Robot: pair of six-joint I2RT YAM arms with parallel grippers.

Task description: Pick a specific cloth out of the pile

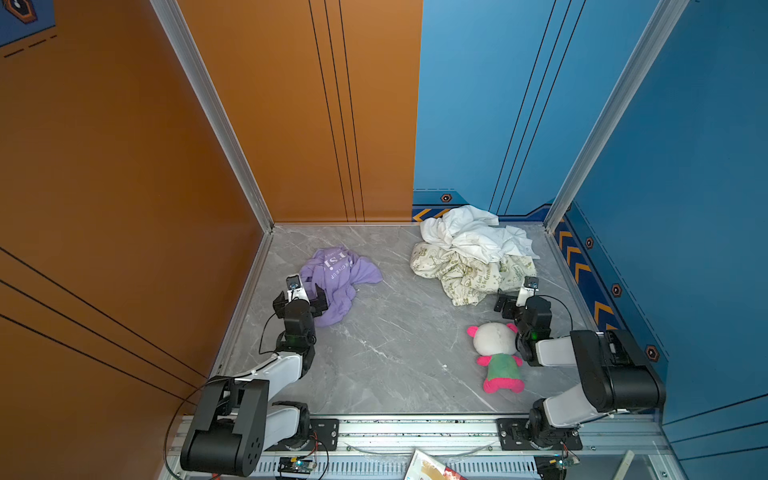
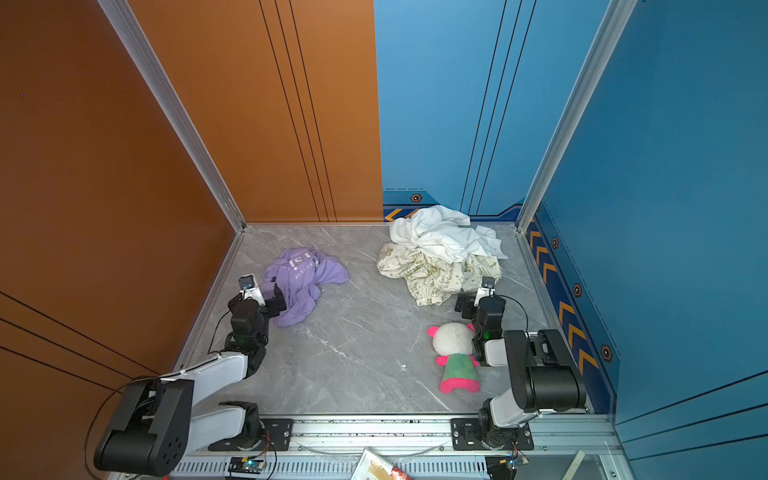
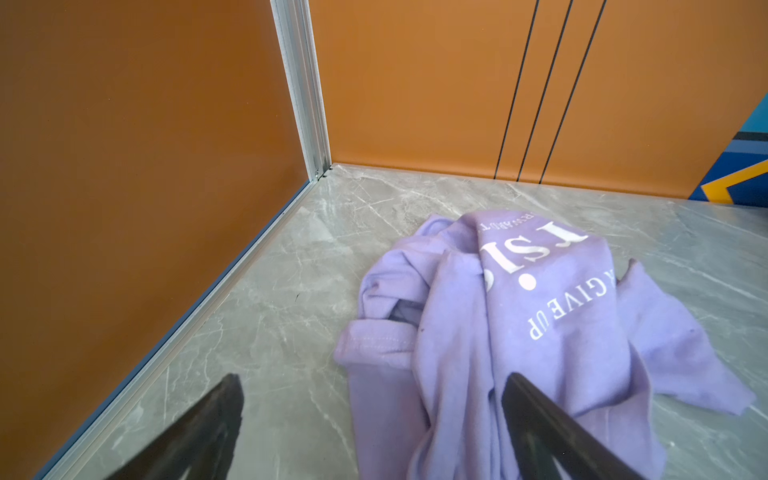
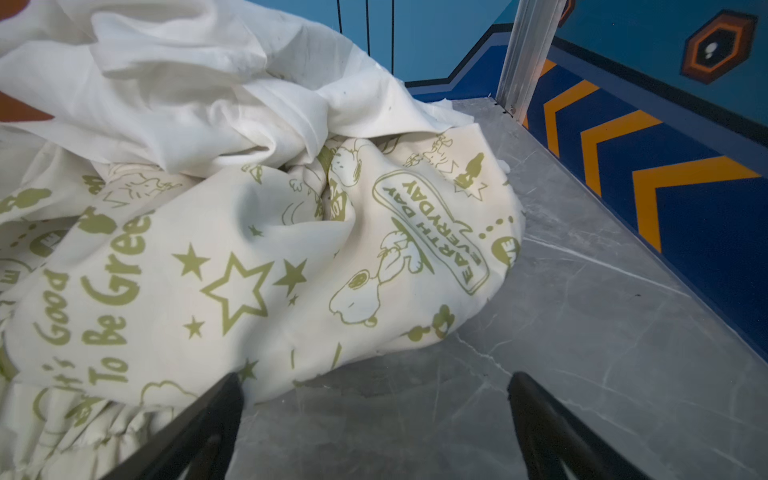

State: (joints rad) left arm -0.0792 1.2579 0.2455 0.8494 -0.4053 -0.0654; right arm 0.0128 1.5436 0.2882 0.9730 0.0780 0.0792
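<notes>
On the left of the table (image 1: 395, 345), well apart from the pile (image 1: 469, 245), the lilac T-shirt (image 1: 338, 280) is lying crumpled, showing "GIVE UP". Over its near fold the left gripper (image 3: 374, 384) is hovering wide open; pinching that bunched fold should hold best. Beside the cream cloth (image 4: 257, 266) reading "It's Good To Be Green" and "EARTH DAY EVERYDAY", the right gripper (image 4: 376, 380) is gaping empty.
</notes>
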